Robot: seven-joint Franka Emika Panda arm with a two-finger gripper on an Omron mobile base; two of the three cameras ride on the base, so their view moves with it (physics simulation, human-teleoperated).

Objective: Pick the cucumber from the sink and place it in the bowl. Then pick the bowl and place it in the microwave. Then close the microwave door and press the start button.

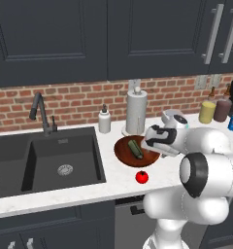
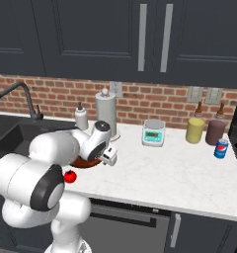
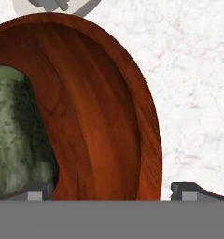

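Note:
The cucumber lies inside the reddish-brown bowl, which stands on the white counter right of the black sink. My gripper hangs low over the bowl's right edge. In the hand view the gripper is open and straddles the bowl rim: one fingertip sits inside beside the cucumber, the other over bare counter outside. In the right base view the gripper covers most of the bowl. The microwave and its door are out of view.
A red tomato lies on the counter just in front of the bowl. Behind it stand a paper towel roll and a soap bottle. Farther right are a kitchen scale, two sauce bottles and a soda can.

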